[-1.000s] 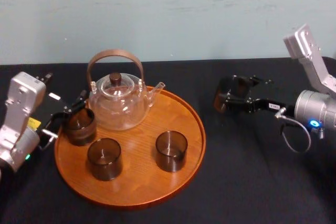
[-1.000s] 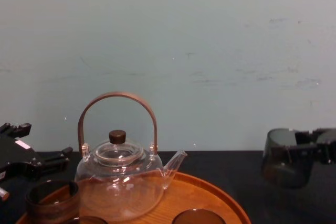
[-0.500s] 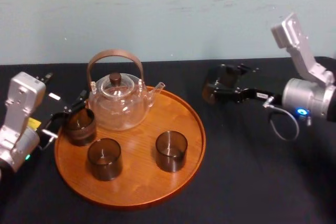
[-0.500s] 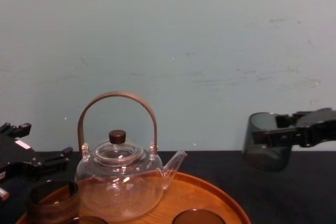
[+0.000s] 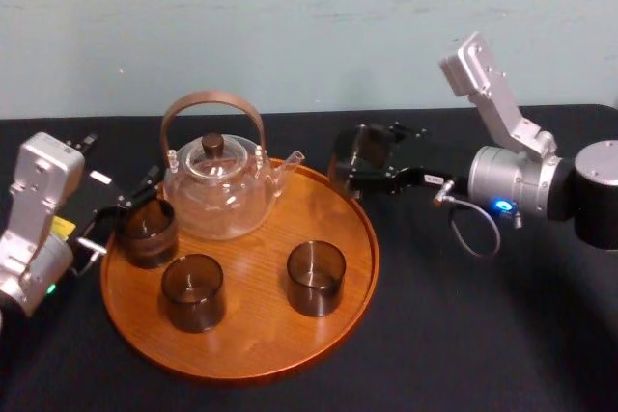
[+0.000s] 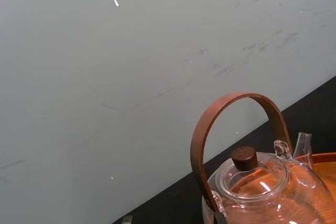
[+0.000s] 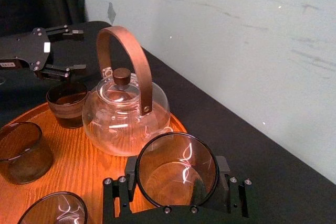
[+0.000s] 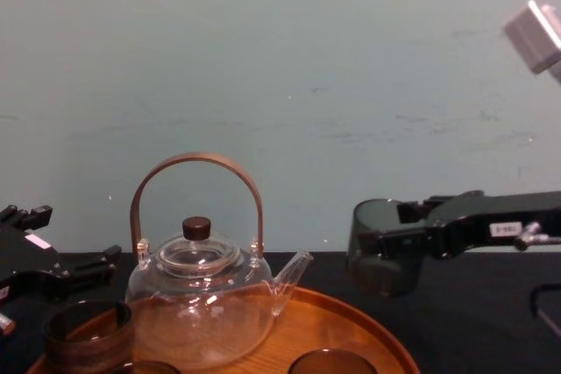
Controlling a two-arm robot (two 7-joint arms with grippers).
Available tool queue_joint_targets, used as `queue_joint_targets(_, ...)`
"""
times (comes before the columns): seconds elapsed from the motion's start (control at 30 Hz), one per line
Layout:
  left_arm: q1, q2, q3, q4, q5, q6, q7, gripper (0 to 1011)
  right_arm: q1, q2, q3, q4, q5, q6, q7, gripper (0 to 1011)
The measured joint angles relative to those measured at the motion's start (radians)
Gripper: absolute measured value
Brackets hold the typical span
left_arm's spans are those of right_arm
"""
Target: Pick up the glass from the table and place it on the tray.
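Head view | glass [image 5: 355, 150] pinched by right end effector [image 5: 367, 173], raised over tray [image 5: 373, 248] rim at 2 o'clock | left end effector [image 5: 126, 207] spread, at tray's 10 o'clock

— What moved?
— The right gripper [image 5: 365, 159], clamped on the glass [image 8: 372, 251], has swung left from above the bare table [image 5: 463, 335] to the tray's [image 5: 261, 315] far right edge.
— And the teapot [image 5: 217, 195]?
— The glass now hangs just beyond its spout. The arm reaches farther across the head view.
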Motion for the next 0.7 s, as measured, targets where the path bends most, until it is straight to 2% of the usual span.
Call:
queue_joint_targets(0.17, 0.000, 0.000, 0.000, 0.000, 0.000, 0.000, 0.000, 1001, 0.016, -0.031, -0.020, 0.049, -0.018, -0.022, 0.007, 905)
queue_joint_targets(0.7, 0.000, 0.000, 0.000, 0.000, 0.000, 0.000, 0.000, 1002, 0.039, -0.096, -0.046, 0.180, -0.061, -0.087, 0.032, 905)
